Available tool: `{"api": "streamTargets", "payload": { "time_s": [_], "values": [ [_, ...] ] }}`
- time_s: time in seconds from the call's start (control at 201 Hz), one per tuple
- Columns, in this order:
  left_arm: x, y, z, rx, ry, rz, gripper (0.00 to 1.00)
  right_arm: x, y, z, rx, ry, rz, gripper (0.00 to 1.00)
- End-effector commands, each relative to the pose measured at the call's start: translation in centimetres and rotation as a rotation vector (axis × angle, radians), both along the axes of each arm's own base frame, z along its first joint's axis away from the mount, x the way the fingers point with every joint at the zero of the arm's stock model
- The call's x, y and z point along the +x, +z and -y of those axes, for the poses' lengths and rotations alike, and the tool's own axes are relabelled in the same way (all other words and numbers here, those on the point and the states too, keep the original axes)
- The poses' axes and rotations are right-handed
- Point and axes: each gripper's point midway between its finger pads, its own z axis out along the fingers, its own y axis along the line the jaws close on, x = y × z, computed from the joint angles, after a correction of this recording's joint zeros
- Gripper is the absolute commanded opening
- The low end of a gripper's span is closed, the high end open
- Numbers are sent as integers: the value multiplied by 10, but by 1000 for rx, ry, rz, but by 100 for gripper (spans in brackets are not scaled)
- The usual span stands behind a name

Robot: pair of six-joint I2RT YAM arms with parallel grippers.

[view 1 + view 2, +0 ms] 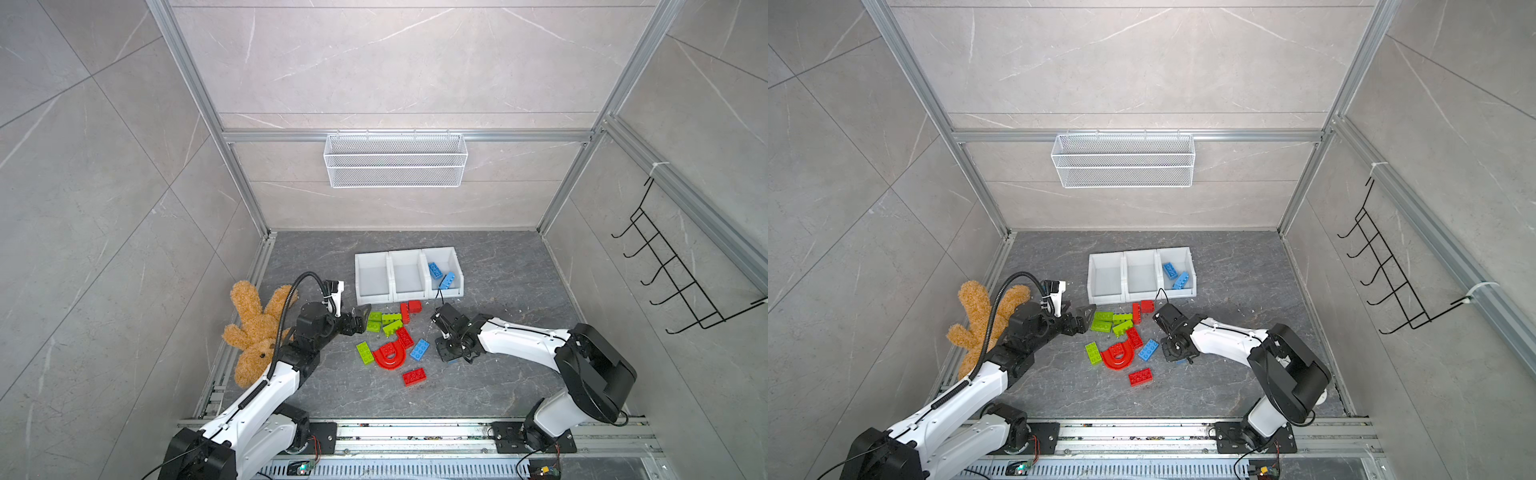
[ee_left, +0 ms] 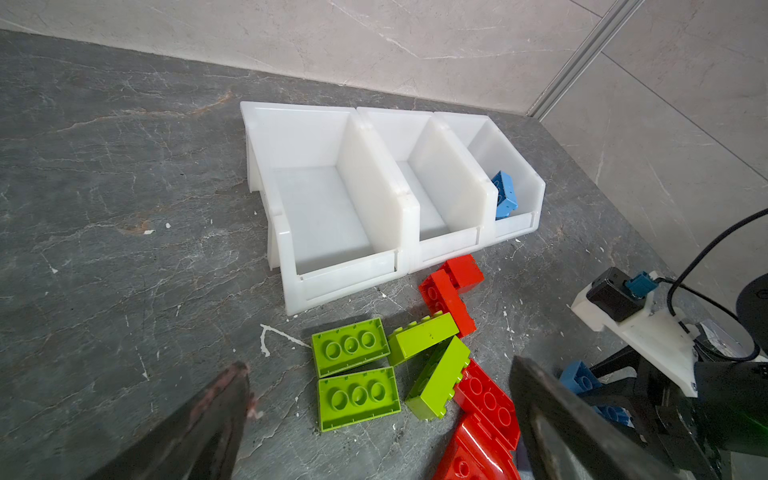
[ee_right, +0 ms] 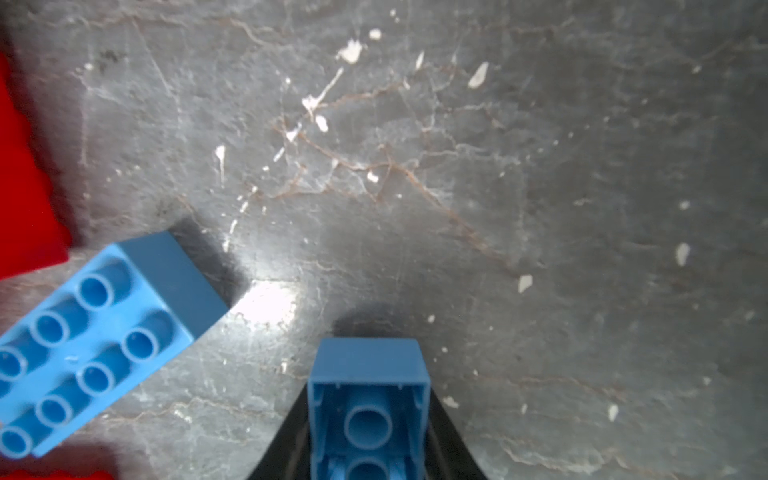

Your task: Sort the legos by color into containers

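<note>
- Right gripper (image 3: 368, 388): jaws pressed against both sides of a small blue brick (image 3: 368, 361), whose hollow underside faces the wrist camera. The gripper points down at the dark table (image 1: 498, 374), just right of the loose pile. I cannot tell whether the brick is off the surface.
- Left gripper (image 1: 362, 318): jaws wide apart, nothing between them. It sits low at the left edge of the pile, tips toward a cluster of four green bricks (image 2: 357, 397). The two nearest lie flat, side by side and touching.
- Containers (image 1: 390, 259): three white bins joined in a row at the back of the table, behind the pile. The right bin (image 1: 456, 257) holds two blue bricks (image 1: 435, 270), one of them tilted. The left and middle bins show only white floors.
- Long blue brick (image 1: 419, 349): studs up on the table, just beside the right gripper, between it and the red arch (image 1: 388, 358).
- The red arch lies flat. One red brick (image 1: 405, 337) touches its far edge. A lone red brick (image 1: 413, 376) lies nearer the robot. A red pair (image 1: 414, 306) sits just in front of the bins' lips.
- Fifth green brick (image 1: 364, 352): just left of the arch.
- Plush toy (image 1: 253, 328): at the table's left edge, partly under the left arm.
- Wire basket (image 1: 395, 160) on the back wall. Hook rack (image 1: 673, 270) on the right wall.
</note>
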Motion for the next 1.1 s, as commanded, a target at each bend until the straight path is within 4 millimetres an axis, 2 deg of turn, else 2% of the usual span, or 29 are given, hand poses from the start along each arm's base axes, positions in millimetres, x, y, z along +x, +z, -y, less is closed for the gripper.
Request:
{"api": "streamTargets", "payload": {
  "time_s": [0.0, 0.164, 0.373, 0.543, 0.791, 0.921, 1.095],
  "values": [
    [4, 5, 0, 3, -2, 33, 100, 15, 18, -7, 31, 8, 77, 33],
    [4, 6, 1, 1, -5, 30, 100, 49, 38, -8, 84, 12, 114, 31],
    [3, 7, -1, 5, 2, 38, 100, 109, 66, -3, 183, -8, 208, 29],
    [3, 7, -1, 7, 3, 39, 100, 152, 78, 3, 231, -46, 270, 29],
    [3, 7, -2, 10, 5, 40, 100, 200, 83, 2, 271, -79, 300, 29],
    [3, 8, -2, 12, 7, 46, 100, 214, 84, 3, 278, -93, 309, 29],
    [3, 8, -2, 13, 7, 44, 100, 232, 74, 8, 269, -125, 301, 30]
  ]
}}
